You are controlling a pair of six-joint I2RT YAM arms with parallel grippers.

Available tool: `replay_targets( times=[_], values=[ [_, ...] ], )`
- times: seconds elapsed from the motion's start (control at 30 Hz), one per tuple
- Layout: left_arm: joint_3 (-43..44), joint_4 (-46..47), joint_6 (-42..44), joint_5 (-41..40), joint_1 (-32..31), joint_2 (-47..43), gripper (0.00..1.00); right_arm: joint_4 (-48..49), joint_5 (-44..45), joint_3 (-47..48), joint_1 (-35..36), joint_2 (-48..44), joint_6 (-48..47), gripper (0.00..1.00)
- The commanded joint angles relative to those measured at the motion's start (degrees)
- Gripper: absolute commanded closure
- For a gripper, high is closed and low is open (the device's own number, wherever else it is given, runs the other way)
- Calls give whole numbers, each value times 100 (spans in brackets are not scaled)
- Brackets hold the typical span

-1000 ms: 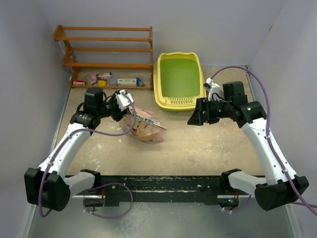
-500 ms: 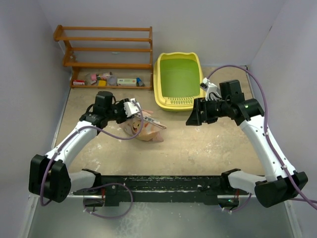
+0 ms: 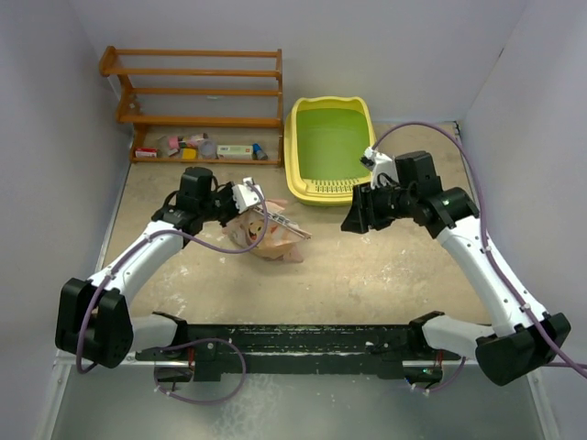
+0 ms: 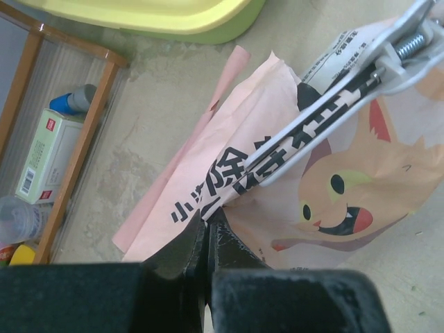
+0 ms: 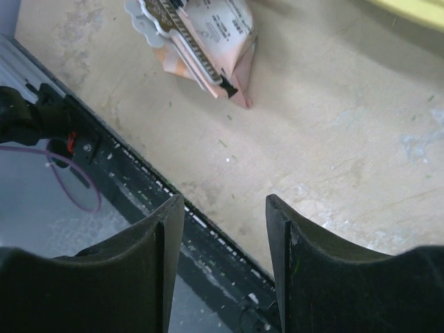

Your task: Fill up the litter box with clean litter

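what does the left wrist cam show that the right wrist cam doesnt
Only the left wrist view: the left gripper shut on the bag at its edge, the cat face printed on it, and the shelf rack with small boxes.

Only the right wrist view: the right gripper open above the table, the black rail at its near edge, and a purple cable.

Both: the bag with its clip, the table, and a bit of the litter box.

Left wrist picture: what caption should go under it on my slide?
Left end effector pinches the edge of the clipped pink cat bag near the yellow litter box.
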Motion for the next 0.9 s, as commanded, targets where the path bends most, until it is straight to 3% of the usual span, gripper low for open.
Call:
replay_targets(
  times=[0.0,0.1,0.23,0.43,0.6,0.87],
  values=[
    [446,639,-491,714,-278,-167,100,1213,556,-178,387,-258,-253,46],
    [685,421,-564,592,-417,-44,100,1676,683,-188,754,-110,-432,44],
    [734,514,-999,267,-455,-4,100,1541,1288,256,1433,584,-896,39],
    [685,419,-1508,-429,-454,42,100,1781,2084,327,2012,1105,-1234,43],
    [534,470,-1878,-447,-451,-36,100,2582,1904,-168,2089,884,-1157,43],
    [1024,-141,-2351,-306,-462,361,100,2924,1603,47,2411,1283,-1115,44]
  ],
)
